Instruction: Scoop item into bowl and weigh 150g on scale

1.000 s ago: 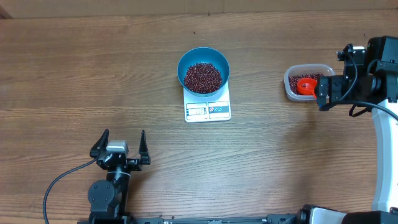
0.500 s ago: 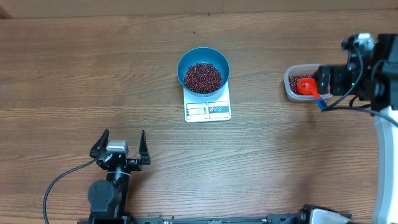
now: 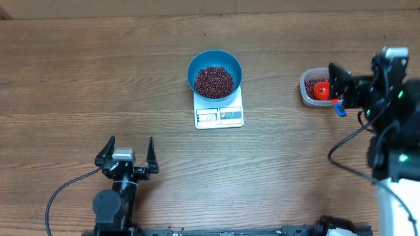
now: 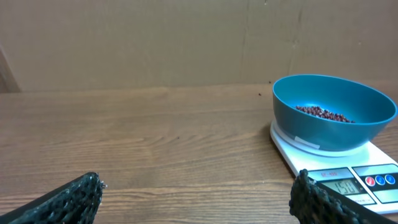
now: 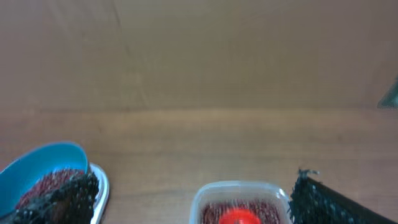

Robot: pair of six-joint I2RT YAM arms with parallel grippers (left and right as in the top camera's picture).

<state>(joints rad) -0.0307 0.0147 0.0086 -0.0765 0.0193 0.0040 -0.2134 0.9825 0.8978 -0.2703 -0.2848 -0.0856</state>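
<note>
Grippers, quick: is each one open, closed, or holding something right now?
Left gripper: open, holding nothing.
Right gripper: open, holding nothing.

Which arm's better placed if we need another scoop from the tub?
Right, probably. The right gripper, open, hangs at the tub where the scoop lies; the left gripper, also open, sits far off across the table.

Plain wood-grain counter [image 3: 98,78], the grain running left to right. Only two things sit straight on it: the small white scale [image 3: 219,116] about mid-counter, display edge toward the near side, and a clear plastic tub [image 3: 306,98] well off to its right.
</note>
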